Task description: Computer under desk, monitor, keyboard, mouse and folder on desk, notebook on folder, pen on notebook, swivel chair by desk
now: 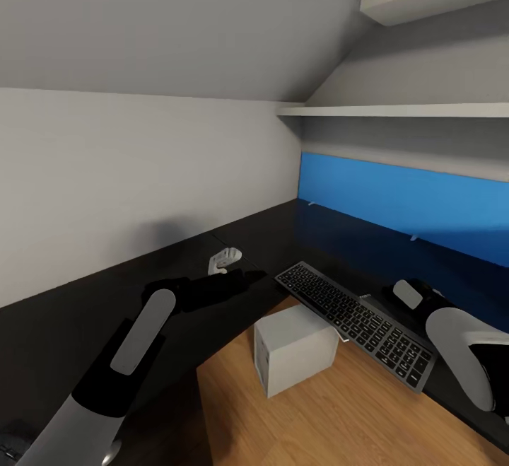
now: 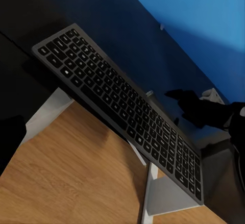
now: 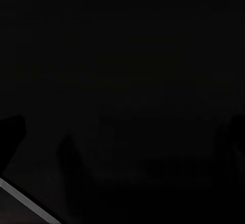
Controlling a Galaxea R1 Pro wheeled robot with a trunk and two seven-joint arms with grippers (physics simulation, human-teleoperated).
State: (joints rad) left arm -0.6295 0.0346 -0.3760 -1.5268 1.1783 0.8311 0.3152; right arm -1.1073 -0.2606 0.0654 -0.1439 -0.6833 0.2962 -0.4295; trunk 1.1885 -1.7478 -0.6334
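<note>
Keyboard (image 1: 357,317) overhangs black surface (image 1: 85,310) edge above computer (image 1: 293,349); left claw (image 1: 237,278) & right claw (image 1: 413,295) state can't tell.

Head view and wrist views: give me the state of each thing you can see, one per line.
keyboard: lying keys-up along the desk edge, partly overhanging it.
computer: upright on the floor, below the keyboard.
mouse: on the desk, at the lower left corner of the head view.
left gripper: state unclear.
right gripper: state unclear.

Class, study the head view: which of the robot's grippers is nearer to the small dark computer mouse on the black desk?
Left. The left gripper is on the same side as the dark mouse; the right gripper is beyond the grey keyboard, farther away.
</note>
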